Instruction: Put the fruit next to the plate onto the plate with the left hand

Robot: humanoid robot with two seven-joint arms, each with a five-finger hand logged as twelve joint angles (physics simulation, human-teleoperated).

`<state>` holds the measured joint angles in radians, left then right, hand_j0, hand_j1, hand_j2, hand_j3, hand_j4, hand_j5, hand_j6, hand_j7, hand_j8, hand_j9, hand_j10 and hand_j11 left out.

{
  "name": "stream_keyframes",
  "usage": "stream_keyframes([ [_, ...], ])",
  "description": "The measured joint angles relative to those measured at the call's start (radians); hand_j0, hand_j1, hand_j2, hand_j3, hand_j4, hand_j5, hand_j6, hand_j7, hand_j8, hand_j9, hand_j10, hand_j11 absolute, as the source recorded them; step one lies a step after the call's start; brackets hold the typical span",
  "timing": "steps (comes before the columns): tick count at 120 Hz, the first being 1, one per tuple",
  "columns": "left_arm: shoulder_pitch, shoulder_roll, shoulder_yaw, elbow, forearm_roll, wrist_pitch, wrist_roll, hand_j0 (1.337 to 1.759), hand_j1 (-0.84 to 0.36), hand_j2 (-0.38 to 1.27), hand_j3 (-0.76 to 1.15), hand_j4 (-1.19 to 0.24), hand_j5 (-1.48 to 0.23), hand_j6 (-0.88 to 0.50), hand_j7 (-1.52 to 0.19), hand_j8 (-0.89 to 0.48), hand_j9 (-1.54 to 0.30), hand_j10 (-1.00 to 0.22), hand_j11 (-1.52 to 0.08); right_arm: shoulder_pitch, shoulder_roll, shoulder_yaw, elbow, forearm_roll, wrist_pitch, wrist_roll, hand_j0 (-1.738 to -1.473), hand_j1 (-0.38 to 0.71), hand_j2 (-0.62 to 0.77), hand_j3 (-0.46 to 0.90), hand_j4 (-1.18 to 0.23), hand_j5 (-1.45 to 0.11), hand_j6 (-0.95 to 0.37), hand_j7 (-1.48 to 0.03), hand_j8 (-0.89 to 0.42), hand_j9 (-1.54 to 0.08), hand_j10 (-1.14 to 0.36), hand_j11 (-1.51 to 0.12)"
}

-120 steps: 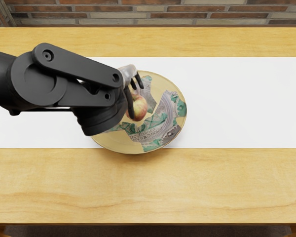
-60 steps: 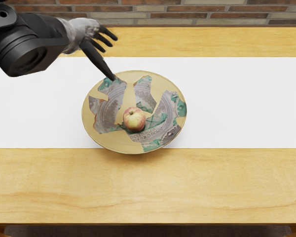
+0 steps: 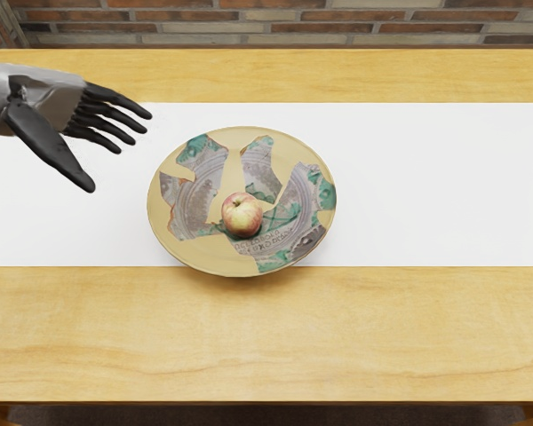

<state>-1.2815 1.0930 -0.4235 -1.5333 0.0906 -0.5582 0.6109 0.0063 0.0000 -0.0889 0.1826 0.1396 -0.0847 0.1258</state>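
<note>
A red and yellow apple (image 3: 242, 214) lies in the middle of the round plate (image 3: 178, 244), which is tan with green and grey patches. My left hand (image 3: 84, 124) hovers at the left edge of the view, well to the left of the plate and clear of it. Its fingers (image 3: 115, 114) are spread and hold nothing. The right arm does not show.
The plate stands on a white runner (image 3: 426, 186) that crosses a wooden table (image 3: 275, 337). A brick wall (image 3: 275, 22) lies behind the table's far edge.
Earlier my left hand was over the plate around the apple. It let go, lifted off and drew back to the left; the apple stays on the plate.
</note>
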Motion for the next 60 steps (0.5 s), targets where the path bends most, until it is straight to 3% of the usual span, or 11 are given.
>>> stream_keyframes([
  [21, 0.1, -0.001, -0.026, 0.153, -0.078, -0.044, -0.013, 1.658, 0.05, 0.05, 0.0, -0.25, -0.33, -0.25, -0.33, -0.25, -0.33, -0.25, -0.33, 0.0, 0.0, 0.0, 0.001, 0.0, -0.001, 0.0, -1.658, -0.31, -0.01, 0.0, -0.03, -0.05, -0.03, -0.05, -0.03, -0.05, -0.03, -0.05],
  [31, 0.11, -0.012, -0.028, 0.222, -0.111, -0.049, -0.021, 1.658, 0.05, 0.05, 0.0, -0.25, -0.33, -0.25, -0.33, -0.25, -0.33, -0.25, -0.33, 0.0, 0.0, 0.0, 0.001, 0.0, -0.001, 0.0, -1.658, -0.31, -0.01, 0.0, -0.03, -0.05, -0.03, -0.05, -0.03, -0.05, -0.03, -0.05],
  [60, 0.123, -0.092, -0.027, 0.284, -0.137, -0.053, -0.026, 1.658, 0.05, 0.05, 0.0, -0.25, -0.32, -0.25, -0.32, -0.25, -0.32, -0.25, -0.32, 0.0, 0.0, 0.0, 0.001, 0.0, 0.0, -0.001, -1.658, -0.31, -0.01, 0.0, -0.03, -0.05, -0.03, -0.05, -0.03, -0.05, -0.03, -0.05],
])
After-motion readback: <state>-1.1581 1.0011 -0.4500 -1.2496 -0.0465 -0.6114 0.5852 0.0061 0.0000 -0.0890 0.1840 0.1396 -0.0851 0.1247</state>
